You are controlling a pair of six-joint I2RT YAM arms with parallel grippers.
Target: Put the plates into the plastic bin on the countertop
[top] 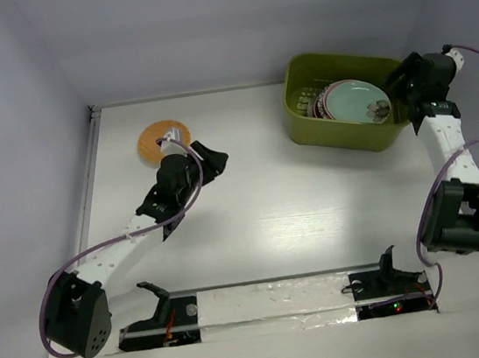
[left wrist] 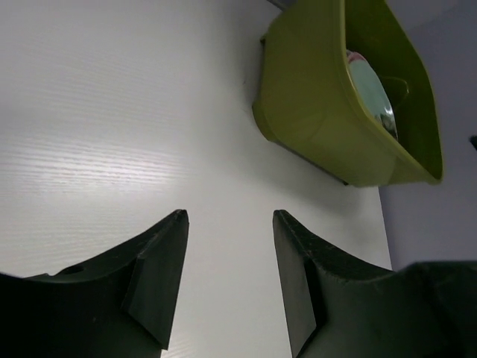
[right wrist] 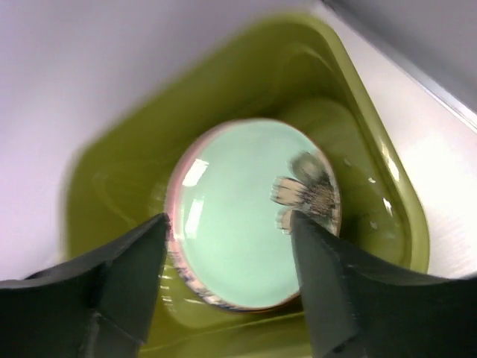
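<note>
The right gripper (right wrist: 227, 220) hovers with fingers spread, the mint green plate (right wrist: 250, 253) resting in the plastic bin (right wrist: 373, 179) just beyond them. The left gripper (left wrist: 229, 216) grasps nothing, fingers parted.

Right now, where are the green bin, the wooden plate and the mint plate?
green bin (top: 339, 133): top view, its near outer wall.
wooden plate (top: 150, 145): top view, its left part.
mint plate (right wrist: 238, 224): right wrist view, its middle.
</note>
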